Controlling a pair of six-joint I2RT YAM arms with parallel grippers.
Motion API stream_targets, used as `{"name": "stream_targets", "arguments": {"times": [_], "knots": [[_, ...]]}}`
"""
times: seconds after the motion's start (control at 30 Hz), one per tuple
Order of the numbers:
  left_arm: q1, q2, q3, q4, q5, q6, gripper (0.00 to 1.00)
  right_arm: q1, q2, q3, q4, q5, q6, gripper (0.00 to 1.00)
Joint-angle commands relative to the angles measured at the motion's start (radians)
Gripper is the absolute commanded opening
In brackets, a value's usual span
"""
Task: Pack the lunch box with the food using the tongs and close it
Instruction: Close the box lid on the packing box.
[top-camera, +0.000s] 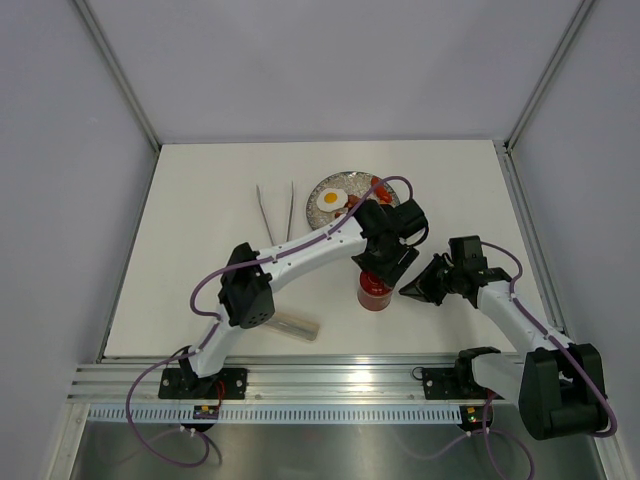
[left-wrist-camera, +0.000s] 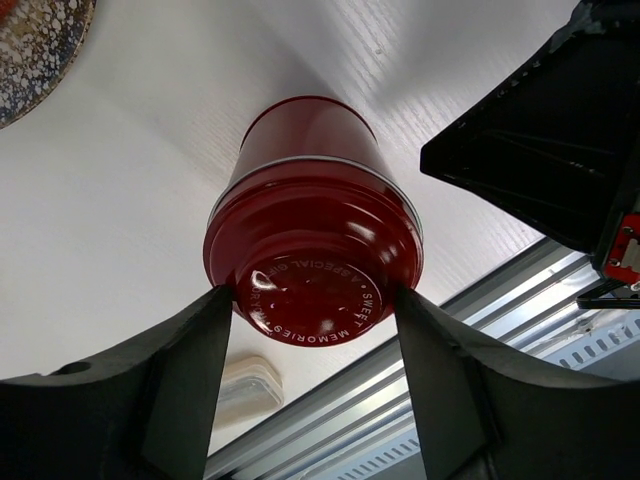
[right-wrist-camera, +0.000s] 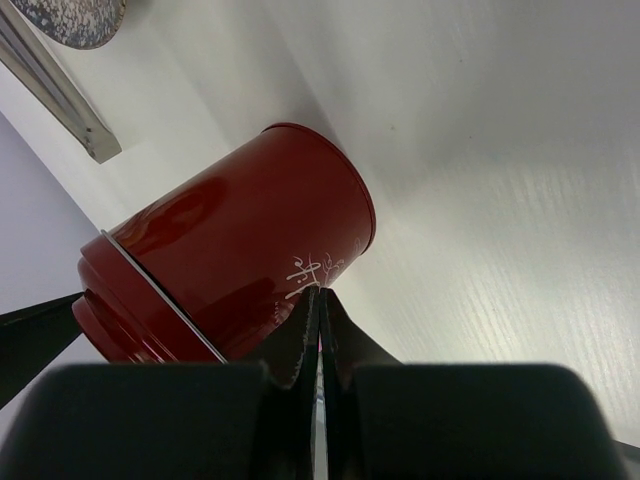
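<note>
The lunch box (top-camera: 374, 293) is a red jar standing upright on the table with its round red lid (left-wrist-camera: 315, 250) on top. My left gripper (top-camera: 385, 262) hangs over it, open, its fingertips (left-wrist-camera: 222, 300) flanking the lid's raised top. My right gripper (right-wrist-camera: 320, 292) is shut, its tips just short of the jar's side wall (right-wrist-camera: 230, 250) by the white lettering. The tongs (top-camera: 275, 210) lie on the table left of the plate, apart from both grippers. A fried egg (top-camera: 332, 199) and red food pieces (top-camera: 381, 193) rest on the plate.
The speckled grey plate (top-camera: 352, 178) sits behind the jar and is partly hidden by the left arm. A pale beige flat object (top-camera: 295, 325) lies near the front edge. The aluminium rail (top-camera: 330, 375) runs along the near side.
</note>
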Motion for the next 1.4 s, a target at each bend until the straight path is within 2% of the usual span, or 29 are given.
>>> {"name": "stream_targets", "arguments": {"times": [0.0,0.13,0.27,0.47,0.5,0.73,1.13,1.37], "knots": [[0.003,-0.026,-0.028,0.022,0.01,0.018,0.65,0.007,-0.015,0.04,-0.011,0.014,-0.014,0.04],[0.003,-0.035,-0.031,0.025,0.011,0.018,0.54,0.007,-0.02,0.039,-0.015,0.017,-0.014,0.05],[0.002,-0.047,-0.031,0.026,0.011,0.019,0.38,0.007,-0.023,0.036,-0.015,0.018,-0.013,0.05],[0.003,-0.07,-0.025,0.016,0.005,0.027,0.23,0.007,-0.023,0.034,-0.014,0.018,-0.013,0.05],[0.002,-0.073,-0.023,0.014,0.002,0.029,0.17,0.007,-0.023,0.034,-0.012,0.017,-0.011,0.05],[0.002,-0.087,0.014,-0.015,-0.013,0.036,0.06,0.007,-0.021,0.031,-0.012,0.015,-0.014,0.05],[0.002,-0.095,0.055,-0.049,-0.026,0.047,0.03,0.007,-0.014,0.023,0.006,0.009,-0.013,0.05],[0.002,-0.081,0.061,-0.055,-0.012,0.05,0.02,0.007,0.055,0.029,0.124,-0.014,0.026,0.05]]}}
